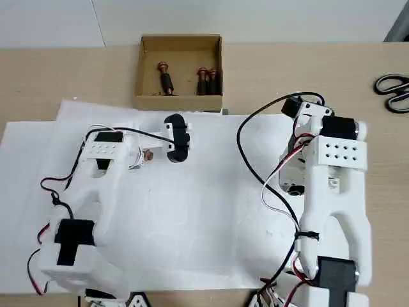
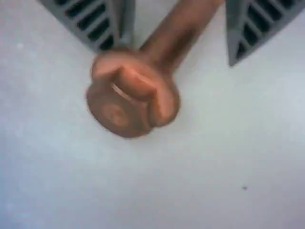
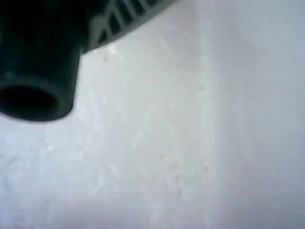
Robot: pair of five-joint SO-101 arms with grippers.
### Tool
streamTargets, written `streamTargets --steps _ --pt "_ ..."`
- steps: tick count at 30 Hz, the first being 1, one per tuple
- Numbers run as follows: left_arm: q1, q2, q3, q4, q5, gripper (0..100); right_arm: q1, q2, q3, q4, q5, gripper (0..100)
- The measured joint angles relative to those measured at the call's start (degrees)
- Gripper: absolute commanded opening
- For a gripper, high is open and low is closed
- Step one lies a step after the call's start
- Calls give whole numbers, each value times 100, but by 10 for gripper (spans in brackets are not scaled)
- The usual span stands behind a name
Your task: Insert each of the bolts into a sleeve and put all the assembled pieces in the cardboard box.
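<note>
Currently my left gripper is clamped on a bolt by the shank, head poking past the fingertips, just in front of the cardboard box. Right gripper grips a black sleeve, in front of the box and off to its right. I count three assembled pieces inside the box.
</note>
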Motion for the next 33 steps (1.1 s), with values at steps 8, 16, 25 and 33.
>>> streamTargets --steps 8,16,25,33 --pt "62 132 -158 457 114 5 0 0 0 0 0 3" --pt "70 237 -545 879 -18 5 0 0 0 0 0 3" --pt "176 360 -2980 3912 -18 5 0 0 0 0 0 3" --pt "185 360 -3631 5090 18 5 0 0 0 0 0 3"
